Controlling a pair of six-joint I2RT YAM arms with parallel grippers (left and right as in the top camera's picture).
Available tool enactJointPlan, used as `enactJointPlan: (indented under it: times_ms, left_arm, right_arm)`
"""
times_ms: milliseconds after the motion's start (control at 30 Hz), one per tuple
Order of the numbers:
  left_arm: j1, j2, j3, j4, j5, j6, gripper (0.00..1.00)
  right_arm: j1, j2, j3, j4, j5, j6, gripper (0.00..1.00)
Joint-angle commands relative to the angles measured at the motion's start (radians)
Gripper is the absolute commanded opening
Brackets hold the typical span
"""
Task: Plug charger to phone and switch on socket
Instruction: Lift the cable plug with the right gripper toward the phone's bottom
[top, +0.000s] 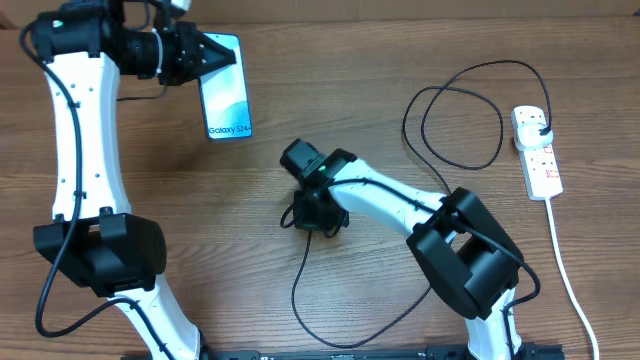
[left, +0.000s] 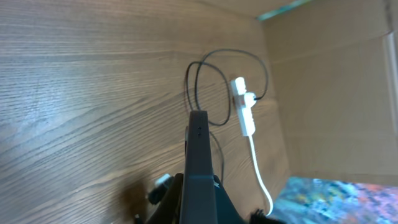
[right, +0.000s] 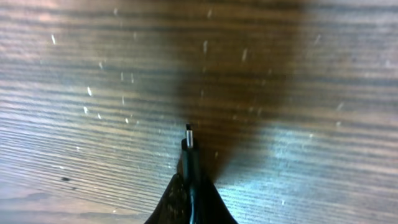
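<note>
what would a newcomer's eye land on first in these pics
First, the slim smartphone with the light blue screen, held in the shut jaws of the left gripper at the overhead view's top left. Next, the right gripper in the middle, pinching the small connector tip of the long thin black cable, which loops to the white power strip at the right edge.

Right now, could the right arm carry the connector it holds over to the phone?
Likely yes: only bare table separates the right gripper, shut on the charger tip, from the phone, held by the left gripper.
</note>
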Motion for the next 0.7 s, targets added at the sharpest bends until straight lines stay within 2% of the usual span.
enactJointPlan:
  times_ms: [0,233,367,533,633,667]
  left_arm:
    - [0.042,-0.002,0.008,0.008,0.188,-0.028,0.04]
    - [0.101,-0.002,0.008,0.01,0.364,-0.028,0.04]
    - [0.128,-0.002,0.008,0.016,0.45,-0.028,0.04]
    - [0.146,-0.002,0.008,0.077,0.519,-0.028,0.04]
    - [0.147,-0.002,0.008,0.116,0.52,-0.033,0.04]
    - [0.146,-0.002,0.008,0.172,0.52,-0.09,0.04]
  right_arm:
    - [-0.066,0.012,0.024,0.074,-0.254,-0.056,0.04]
    - [-0.163,0.012,0.024,0.362,-0.691,-0.053,0.04]
    - [-0.197,0.012,0.024,0.534,-0.873,-0.003,0.04]
    - [-0.217,0.012,0.024,0.831,-1.071,0.15,0.04]
    - [-0.217,0.012,0.024,0.968,-1.116,0.24,0.04]
    - [-0.217,0.012,0.024,1.058,-1.131,0.308,0.04]
